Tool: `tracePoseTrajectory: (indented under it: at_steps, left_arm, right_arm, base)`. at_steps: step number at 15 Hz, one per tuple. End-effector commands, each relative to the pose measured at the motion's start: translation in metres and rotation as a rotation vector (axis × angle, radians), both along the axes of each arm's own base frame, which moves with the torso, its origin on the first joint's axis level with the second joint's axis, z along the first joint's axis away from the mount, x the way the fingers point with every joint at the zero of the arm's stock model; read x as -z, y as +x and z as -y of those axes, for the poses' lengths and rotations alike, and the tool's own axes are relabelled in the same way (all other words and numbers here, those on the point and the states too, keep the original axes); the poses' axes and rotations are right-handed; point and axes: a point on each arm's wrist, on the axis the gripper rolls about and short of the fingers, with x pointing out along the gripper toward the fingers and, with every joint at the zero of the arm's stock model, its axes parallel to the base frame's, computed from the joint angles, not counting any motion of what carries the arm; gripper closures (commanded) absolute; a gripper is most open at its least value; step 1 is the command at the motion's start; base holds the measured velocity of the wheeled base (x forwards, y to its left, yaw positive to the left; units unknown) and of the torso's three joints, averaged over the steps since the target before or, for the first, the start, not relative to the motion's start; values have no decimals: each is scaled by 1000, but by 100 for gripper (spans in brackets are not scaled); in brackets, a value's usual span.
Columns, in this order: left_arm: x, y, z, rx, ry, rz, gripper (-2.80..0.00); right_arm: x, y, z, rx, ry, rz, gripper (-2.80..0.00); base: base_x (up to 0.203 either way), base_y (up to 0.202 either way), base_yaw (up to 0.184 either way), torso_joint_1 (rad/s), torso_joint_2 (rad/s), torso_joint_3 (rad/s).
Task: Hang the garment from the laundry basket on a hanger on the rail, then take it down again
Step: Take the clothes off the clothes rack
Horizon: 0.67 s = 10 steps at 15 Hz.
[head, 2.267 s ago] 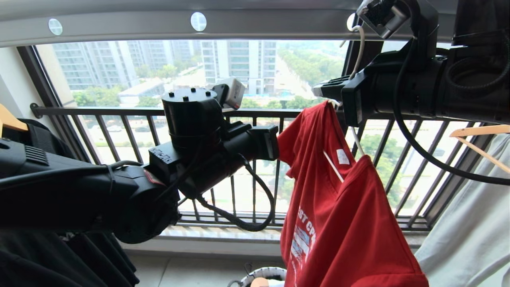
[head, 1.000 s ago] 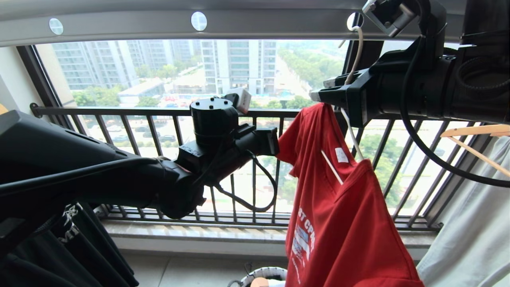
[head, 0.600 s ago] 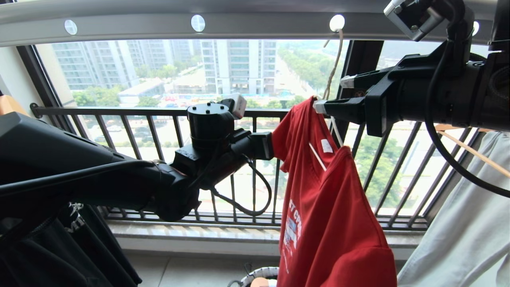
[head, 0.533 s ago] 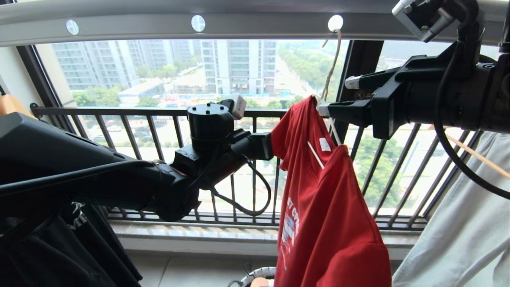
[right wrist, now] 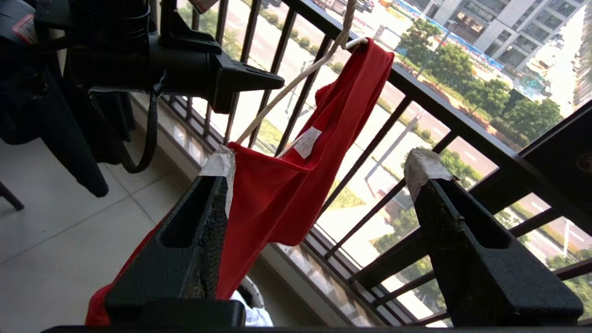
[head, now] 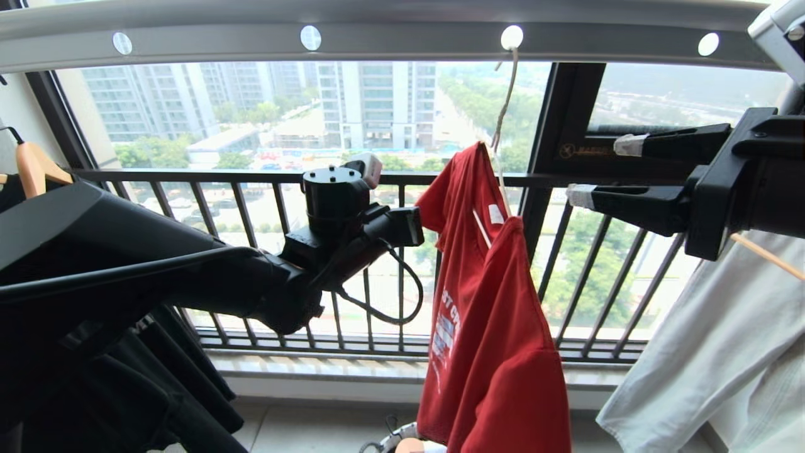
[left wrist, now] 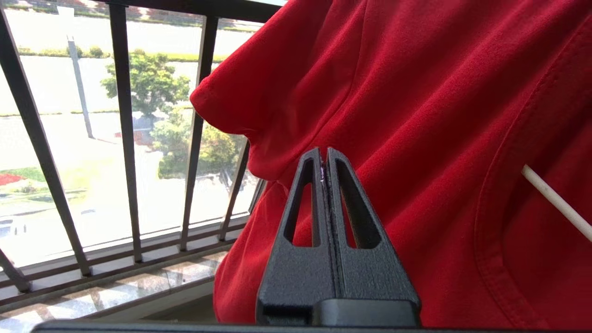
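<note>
The red garment (head: 497, 327) hangs on the thin white hanger (head: 503, 94). The hanger's hook sits in a round hole of the overhead rail (head: 377, 39). My right gripper (head: 604, 170) stands open to the right of the garment, apart from it, with nothing between its fingers. In the right wrist view the garment (right wrist: 277, 194) and hanger (right wrist: 286, 97) lie beyond the open right gripper (right wrist: 321, 159). My left gripper (left wrist: 323, 155) is shut, with its tips close against the garment's (left wrist: 416, 115) sleeve and no cloth visible between the fingers. The laundry basket (head: 393, 440) peeks in below the garment.
Black garments (head: 157, 377) and a wooden hanger (head: 34, 173) hang at the left. A pale grey garment (head: 704, 352) hangs at the right. The black window railing (head: 251, 176) and a dark window post (head: 566, 126) stand behind.
My right gripper opened, let go of the hanger's neck and drew back to the right. The hanger and garment now hang freely from the rail, a little further left. The left gripper stayed shut.
</note>
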Motion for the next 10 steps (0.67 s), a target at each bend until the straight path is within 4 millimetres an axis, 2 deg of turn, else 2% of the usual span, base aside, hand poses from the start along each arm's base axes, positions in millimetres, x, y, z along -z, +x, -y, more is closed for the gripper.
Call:
tracePoseTrajectory:
  at_steps: [1, 6, 10]
  left_arm:
    - [-7, -2, -1, 5, -13, 11, 0]
    - [-46, -26, 19, 79, -27, 24, 0]
    - [-76, -57, 19, 129, -14, -83, 0]
  right_arm:
    - [-2, -3, 9, 30, 6, 15, 0]
    - [0, -2, 11, 37, 3, 9, 0]
    - [-2, -1, 13, 48, 6, 15, 0]
  base:
    - [0, 0, 0, 0, 0, 0]
    - [0, 0, 0, 0, 0, 0]
    - [0, 0, 0, 0, 0, 0]
